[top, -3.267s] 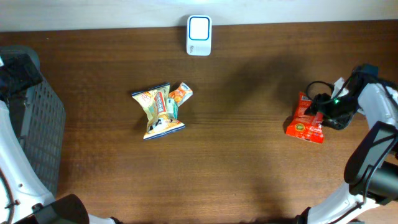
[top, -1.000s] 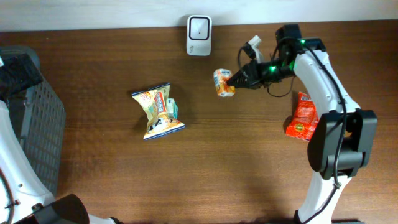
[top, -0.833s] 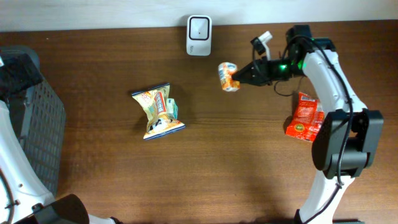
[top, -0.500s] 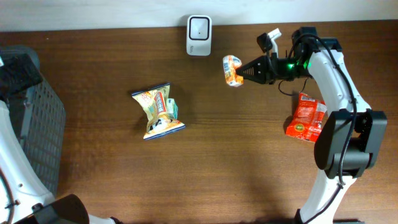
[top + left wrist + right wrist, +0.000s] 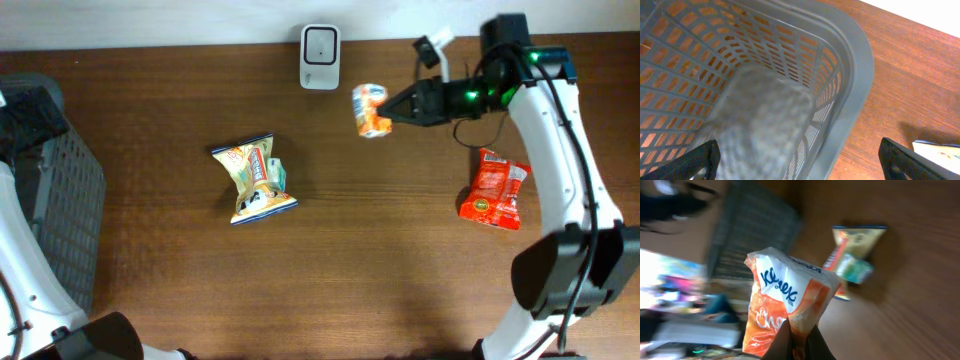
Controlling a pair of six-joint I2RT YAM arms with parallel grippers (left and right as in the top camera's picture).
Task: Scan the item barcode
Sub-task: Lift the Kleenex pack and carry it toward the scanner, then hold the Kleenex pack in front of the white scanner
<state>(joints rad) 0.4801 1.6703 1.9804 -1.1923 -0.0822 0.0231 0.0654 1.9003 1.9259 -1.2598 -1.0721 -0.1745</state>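
The right jaws are closed on a small orange-and-white tissue pack [image 5: 371,110] and hold it in the air above the counter [image 5: 400,290]. The pack is near the white scanner [image 5: 320,44] at the back edge, a little to the right of it, and does not touch it. In the right wrist view the jaws pinch only a thin fold of wrapper at one end, and the rest of the pack stands free beyond the tips.

The left jaws are wide open and hold nothing. They hang over the grey basket [image 5: 860,65], far from the work.

My judgement is that the scan itself is not yet done, and several things can go wrong:

- The grip is on soft plastic film only. A quick turn of the wrist can let the film slide out, and the pack falls on the counter.
- I cannot see the barcode in any view. If it faces away from the scanner, there will be no reading.
- The wrapper is wrinkled, so the code may be bent and hard to read.
- If the right arm [image 5: 560,140] comes too close, the pack can push the light scanner over.

The snack bag [image 5: 258,180] and the red packet [image 5: 494,190] lie well apart from this.
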